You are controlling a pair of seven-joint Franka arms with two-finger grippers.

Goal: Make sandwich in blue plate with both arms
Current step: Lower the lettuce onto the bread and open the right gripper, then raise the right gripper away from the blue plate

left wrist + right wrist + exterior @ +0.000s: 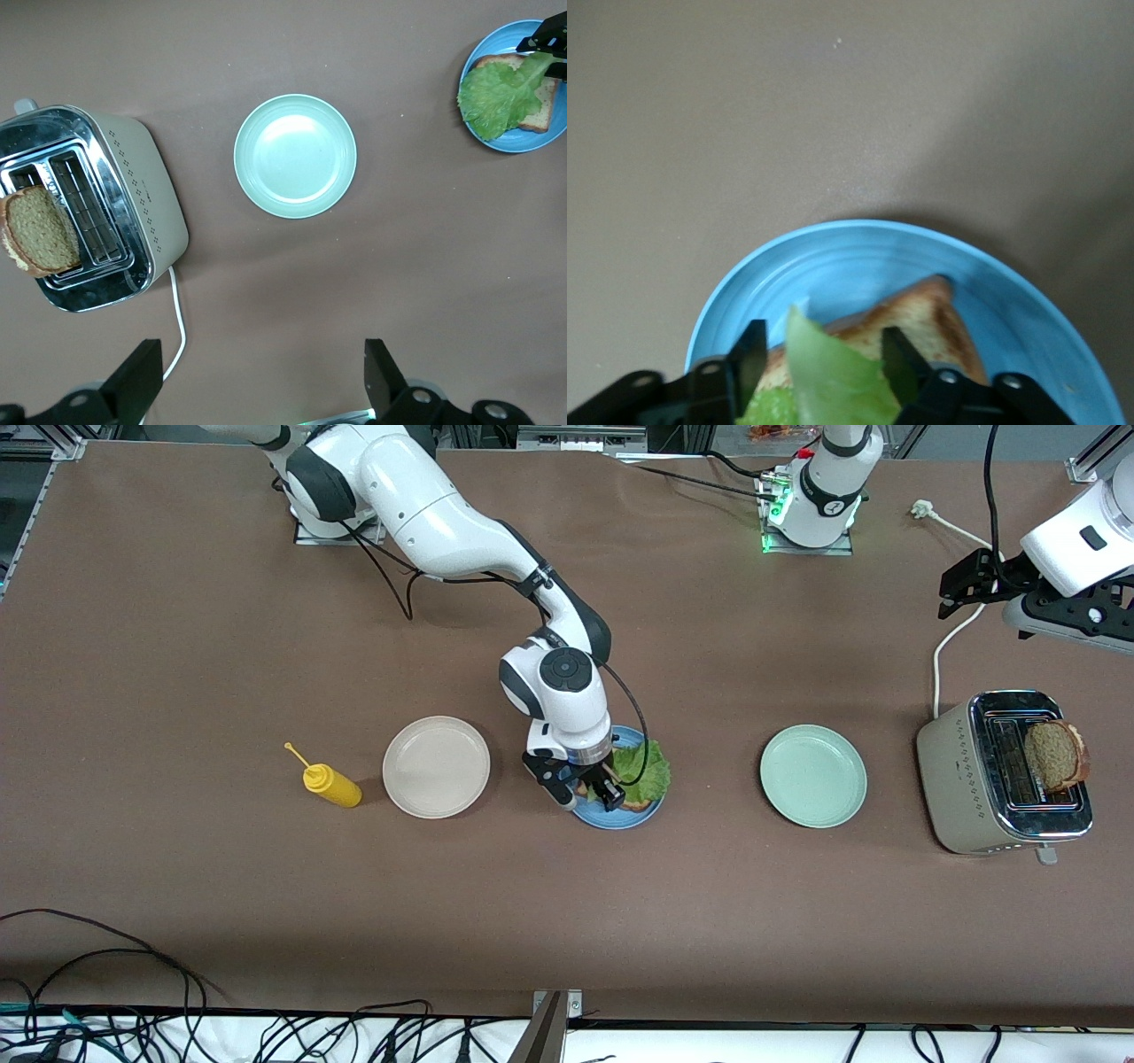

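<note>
A brown counter (177, 646) carries the makings of a sandwich. Near its middle sits the blue plate (620, 817), holding one slice of brown bread (926, 314) with a ruffled green lettuce leaf (640, 766) lying on top.

The right gripper (589, 788) is low over the plate. Its fingers stand a little apart on either side of the leaf's edge, and the wrist view shows a gap between leaf and fingers, so it looks to be letting go rather than gripping.

The second slice of bread (1054, 755) stands upright in one slot of a cream and chrome toaster (952, 779) at the left arm's end of the counter. The left gripper (961, 589) hangs high above the counter near the toaster with its jaws wide and empty; that arm waits.

A pale green plate (813, 776) lies between the blue plate and the toaster. A cream plate (436, 766) and a yellow squeeze bottle (330, 782) lie toward the right arm's end.

The lettuce is likely light, limp and easily torn, and may cling to the fingers. The toasted slice is probably light, fairly stiff and crumbly; a gentle pinch across its flat faces, on the part standing above the slot, seems the best hold.
</note>
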